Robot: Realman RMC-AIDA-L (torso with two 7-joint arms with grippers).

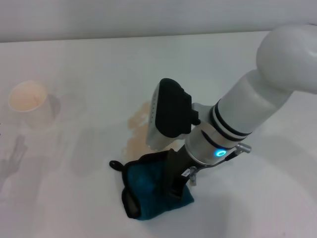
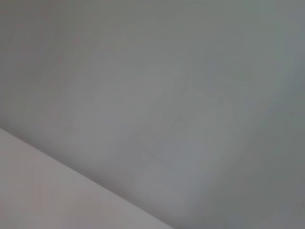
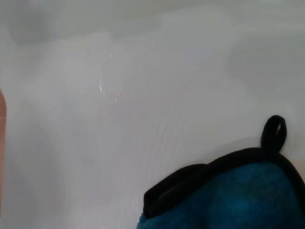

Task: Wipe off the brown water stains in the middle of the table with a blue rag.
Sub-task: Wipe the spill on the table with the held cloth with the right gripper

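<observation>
The blue rag (image 1: 148,191) lies bunched on the white table (image 1: 74,208), near the front edge and a little right of centre. Its small black loop (image 1: 115,164) points left. My right gripper (image 1: 174,181) reaches straight down into the rag, its dark fingers sunk in the cloth and shut on it. The brown water stains (image 1: 138,130) form a pale tan blotch just behind the rag, partly hidden by the gripper's wrist. The right wrist view shows the blue rag (image 3: 228,200) with its black edging and loop (image 3: 274,131) on bare table. My left gripper is out of view.
A white paper cup (image 1: 28,101) with a beige inside stands at the far left of the table. A faint shadow (image 1: 15,156) falls on the tabletop in front of it. The left wrist view shows only a plain grey surface.
</observation>
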